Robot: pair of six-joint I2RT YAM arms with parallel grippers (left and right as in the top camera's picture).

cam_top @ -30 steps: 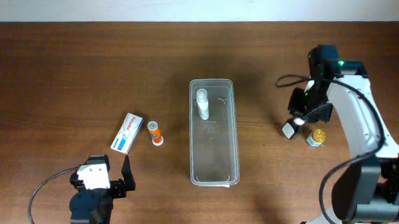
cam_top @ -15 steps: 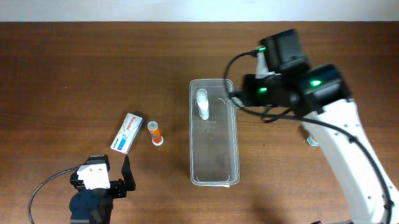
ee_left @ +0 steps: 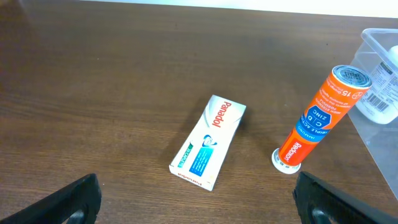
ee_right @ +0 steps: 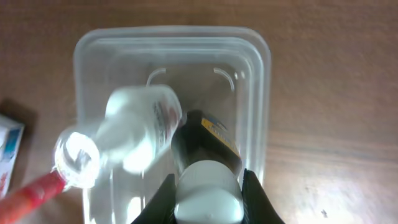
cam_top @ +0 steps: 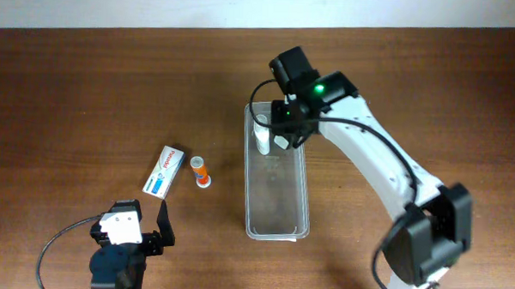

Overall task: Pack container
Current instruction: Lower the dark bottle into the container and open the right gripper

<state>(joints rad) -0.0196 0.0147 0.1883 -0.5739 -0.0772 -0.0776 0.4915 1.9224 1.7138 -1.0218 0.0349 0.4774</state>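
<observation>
The container (cam_top: pixel 276 233) is a long clear bin in the middle of the table; it also shows in the right wrist view (ee_right: pixel 171 34) and at the right edge of the left wrist view (ee_left: pixel 380 38). A white bottle (cam_top: pixel 260 134) stands in its far end (ee_right: pixel 140 127). My right gripper (cam_top: pixel 284 132) hangs over that end, shut on a dark bottle with a white cap (ee_right: pixel 208 193), beside the white bottle. My left gripper (cam_top: pixel 139 218) is open and empty near the front left edge, its fingers (ee_left: pixel 78 199) wide apart.
A white-and-blue Panadol box (cam_top: pixel 165 171) (ee_left: pixel 208 142) lies and an orange tube (cam_top: pixel 202 171) (ee_left: pixel 317 115) stands left of the container, ahead of the left gripper. The right arm stretches across the table's right half.
My right arm has swung from the table's right side leftward to over the container's far end, carrying the dark bottle. The left arm has not moved.
</observation>
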